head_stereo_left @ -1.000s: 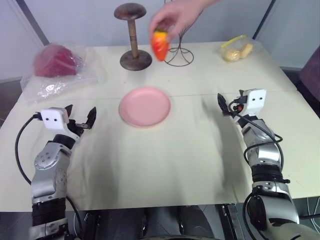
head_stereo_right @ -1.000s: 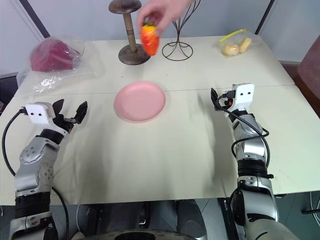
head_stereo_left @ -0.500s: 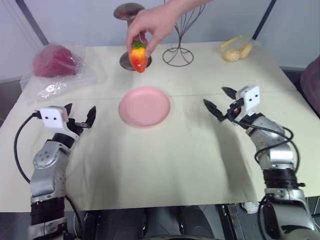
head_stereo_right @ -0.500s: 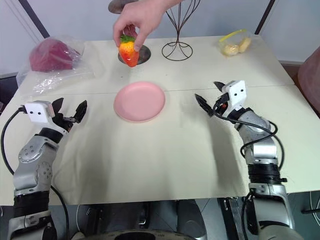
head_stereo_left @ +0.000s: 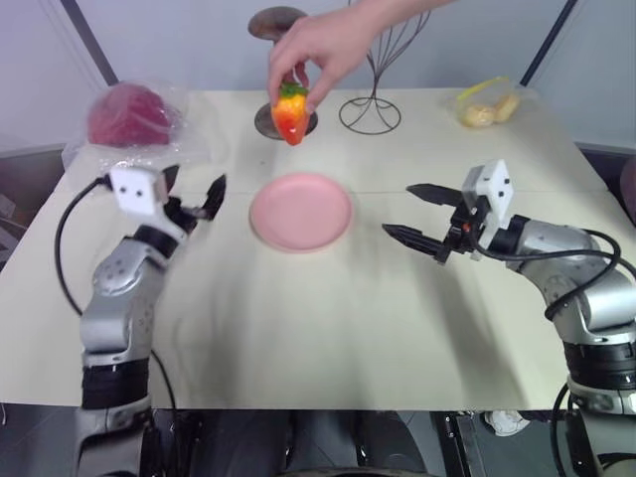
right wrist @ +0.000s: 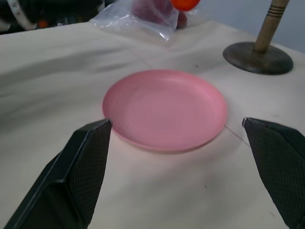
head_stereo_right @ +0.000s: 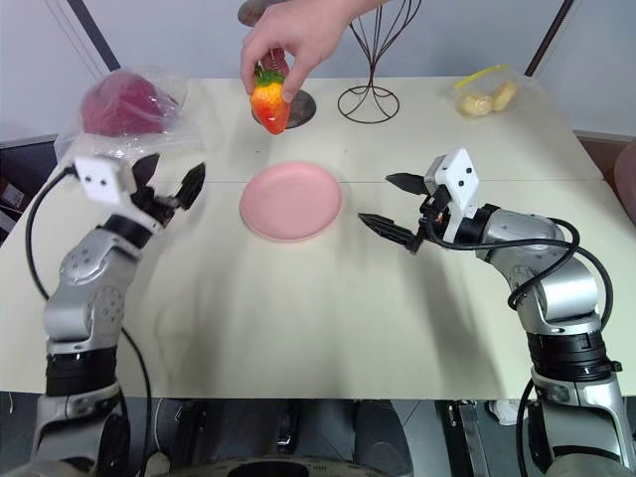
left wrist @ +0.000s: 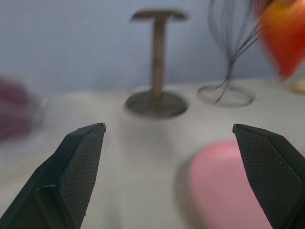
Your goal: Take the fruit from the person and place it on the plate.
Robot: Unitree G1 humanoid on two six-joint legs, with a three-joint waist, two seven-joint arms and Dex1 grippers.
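At the far middle of the worktop, a person's hand holds the fruit in the air by its green cap, tip downward, above the gap between the stand and the plate; the fruit touches neither; the plate lies empty at the centre, nearer than the stand; a wire rack stands just right of the stand; a bag of yellow pieces lies at the far right corner, and a dark-red lump in clear plastic at the far left; left hand raised to the left of the plate, fingers spread wide, holding nothing; right hand to the right of the plate, pointing leftward toward it, fingers likewise wide apart and empty; both hands are clear of the fruit and the plate.
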